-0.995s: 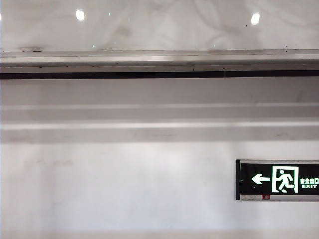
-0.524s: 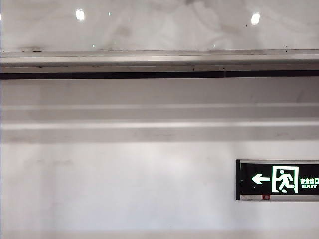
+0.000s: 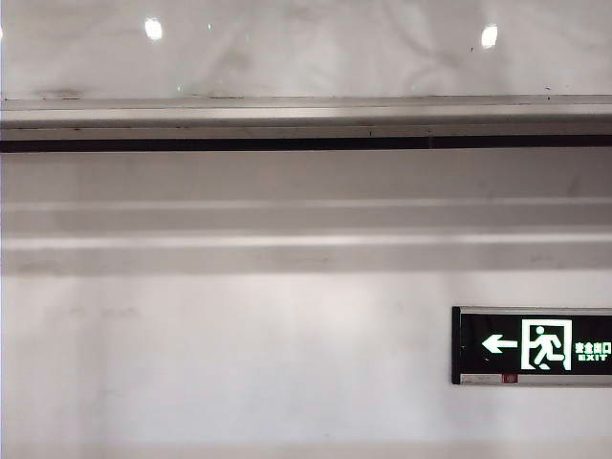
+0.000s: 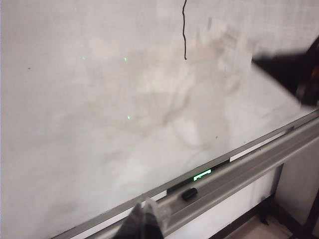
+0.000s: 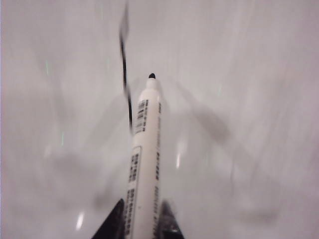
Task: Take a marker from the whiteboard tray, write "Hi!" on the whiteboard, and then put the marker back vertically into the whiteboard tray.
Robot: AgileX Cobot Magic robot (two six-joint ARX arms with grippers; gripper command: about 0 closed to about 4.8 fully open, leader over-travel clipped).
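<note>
My right gripper (image 5: 142, 224) is shut on the marker (image 5: 144, 149), a white barrel with printed labels. Its black tip (image 5: 151, 75) points at the whiteboard (image 5: 224, 99), right beside a black vertical stroke (image 5: 125, 74); blur hides whether the tip touches. In the left wrist view the same stroke (image 4: 184, 30) shows high on the whiteboard (image 4: 124, 99), with the right arm (image 4: 294, 74) as a dark blur beside it. My left gripper (image 4: 147, 219) hangs shut and empty just over the whiteboard tray (image 4: 249, 167). In the exterior view the whiteboard tray (image 3: 306, 115) runs below the whiteboard (image 3: 306, 48); neither arm shows there.
A small black cap-like piece (image 4: 189, 193) lies in the tray, a little way from my left gripper. A green exit sign (image 3: 532, 345) hangs on the wall below the tray, and its green glow (image 4: 202, 174) shows at the board's lower frame. The floor (image 4: 259, 229) shows below.
Only faint reflections near the top of the glossy whiteboard have shifted. The tray, wall and sign look the same.
</note>
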